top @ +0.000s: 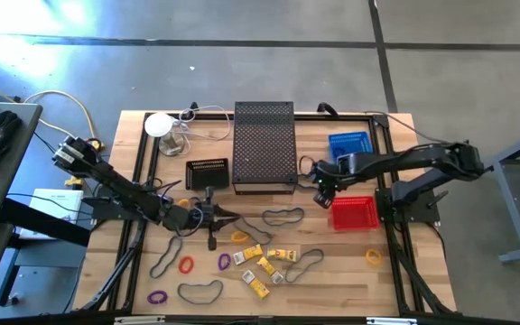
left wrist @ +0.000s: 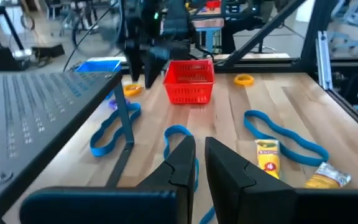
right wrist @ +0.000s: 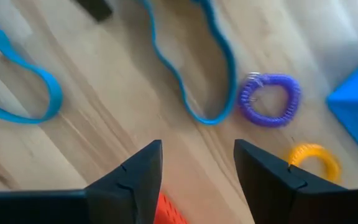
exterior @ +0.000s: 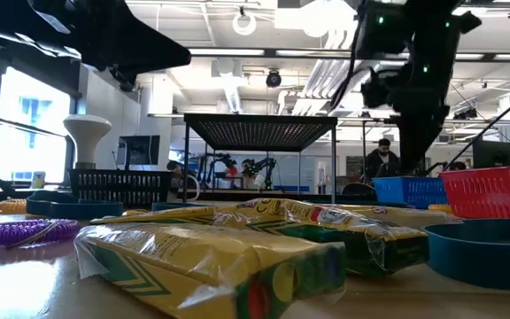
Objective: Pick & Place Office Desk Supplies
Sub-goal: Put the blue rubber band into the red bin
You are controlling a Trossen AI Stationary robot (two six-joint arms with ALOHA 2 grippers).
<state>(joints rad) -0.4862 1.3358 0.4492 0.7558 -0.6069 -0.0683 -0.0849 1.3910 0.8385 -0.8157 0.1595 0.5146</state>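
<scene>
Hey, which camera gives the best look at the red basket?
The left wrist view: the red basket stands whole and unobstructed. The high view shows it small from above, the low view only an edge, the right wrist view a sliver.

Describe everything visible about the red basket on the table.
The red basket is a small rectangular bin of what looks like plastic, with mesh-like slotted walls and a thicker rim. It stands upright on the wooden table, just below the blue basket, on the right arm's side. The open right claw hovers by its edge; nothing visibly touches it, and no contents show.
</scene>
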